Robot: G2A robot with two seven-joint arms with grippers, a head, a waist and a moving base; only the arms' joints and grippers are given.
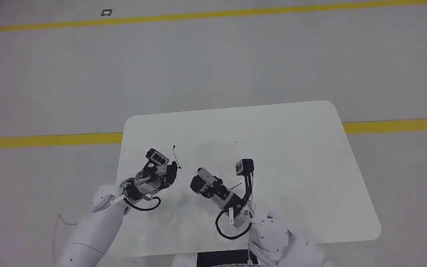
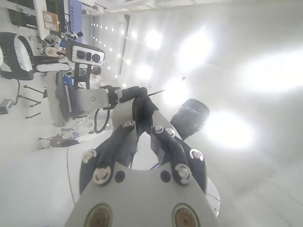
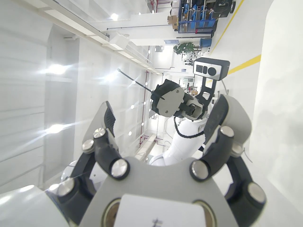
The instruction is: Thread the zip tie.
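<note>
**Above the table, I am holding a zip tie that is not yet threaded**

Nearest on my right wrist feed, the right gripper [image 1: 197,181] is standing with its jaws spread wide, gripping nothing. Just beyond it, facing it across a small gap, the left gripper [image 2: 142,105] is pinching the zip tie [image 3: 136,82]. Its jaws are closed on the strap, and a straight black length is sticking out past the fingertips into open air. I am seeing no loop anywhere along it, and I cannot tell whether the small knob at the free end is the head. I am judging the pick-up as done and the threading as not begun: the free jaws are yet to take an end, bend it round and feed it through the head. Farther off, the white table [image 1: 300,147] is lying beneath both arms.
</note>
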